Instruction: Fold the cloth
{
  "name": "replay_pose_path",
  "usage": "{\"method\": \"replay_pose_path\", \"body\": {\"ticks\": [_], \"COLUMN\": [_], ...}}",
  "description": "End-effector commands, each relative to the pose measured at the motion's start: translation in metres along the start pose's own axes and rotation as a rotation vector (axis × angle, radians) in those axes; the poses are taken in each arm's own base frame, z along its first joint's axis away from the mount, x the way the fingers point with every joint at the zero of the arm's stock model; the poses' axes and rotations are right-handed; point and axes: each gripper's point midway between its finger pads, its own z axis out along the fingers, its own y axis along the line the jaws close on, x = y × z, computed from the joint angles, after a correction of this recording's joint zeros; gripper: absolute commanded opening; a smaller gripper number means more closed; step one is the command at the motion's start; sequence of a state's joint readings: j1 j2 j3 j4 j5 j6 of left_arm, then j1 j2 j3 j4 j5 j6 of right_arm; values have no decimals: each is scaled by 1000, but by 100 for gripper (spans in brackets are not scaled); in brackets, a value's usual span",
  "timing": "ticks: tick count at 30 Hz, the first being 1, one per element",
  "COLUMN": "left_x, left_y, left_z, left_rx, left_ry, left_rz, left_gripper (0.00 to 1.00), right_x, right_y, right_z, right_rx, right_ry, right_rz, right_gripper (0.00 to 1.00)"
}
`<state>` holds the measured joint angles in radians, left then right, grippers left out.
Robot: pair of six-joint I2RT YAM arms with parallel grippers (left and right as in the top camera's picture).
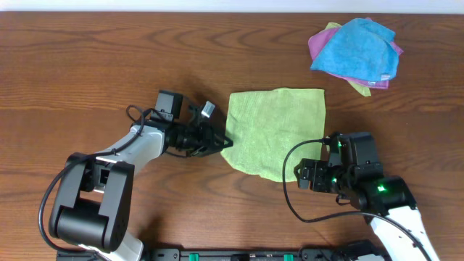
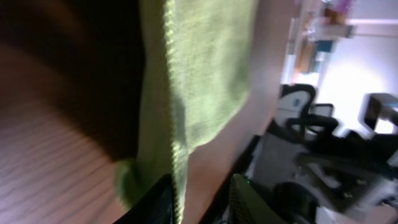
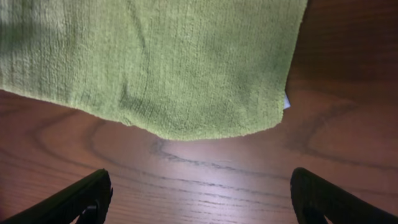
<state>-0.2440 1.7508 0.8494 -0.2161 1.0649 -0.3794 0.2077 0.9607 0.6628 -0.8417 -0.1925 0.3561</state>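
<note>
The olive-green cloth (image 1: 279, 130) lies roughly flat on the wooden table (image 1: 101, 65), its near edge slanting. My left gripper (image 1: 220, 142) is at the cloth's left edge, near the front left corner. In the left wrist view the cloth (image 2: 205, 68) hangs blurred, and its stitched edge runs between the fingers (image 2: 202, 202), against the left one, with a gap to the right one. My right gripper (image 1: 301, 174) is wide open and empty, just short of the cloth's front right corner. The right wrist view shows that corner (image 3: 186, 68) ahead of the fingers (image 3: 205, 202), apart from them.
A pile of bright blue, purple and yellow-green cloths (image 1: 355, 52) sits at the back right of the table. In the left wrist view the right arm and room clutter (image 2: 323, 155) show beyond the cloth.
</note>
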Motion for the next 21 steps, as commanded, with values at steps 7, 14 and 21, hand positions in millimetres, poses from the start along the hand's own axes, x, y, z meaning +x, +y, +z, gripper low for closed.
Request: {"method": "replay_pose_path", "body": {"ticks": [7, 14, 21], "left_x": [-14, -52, -71], "left_y": [-33, -80, -69], "left_z": [-3, -4, 0], "left_rx": [119, 161, 29], "left_ry": [-7, -86, -190], "left_rz": [-9, 31, 0], "left_gripper": [18, 17, 31], "right_x": [5, 6, 5], "right_y": [-5, -1, 4], "right_z": [0, 2, 21], "right_rx": [20, -6, -70], "right_ry": [12, 16, -21], "right_rz": [23, 21, 33], "right_gripper": [93, 93, 93]}}
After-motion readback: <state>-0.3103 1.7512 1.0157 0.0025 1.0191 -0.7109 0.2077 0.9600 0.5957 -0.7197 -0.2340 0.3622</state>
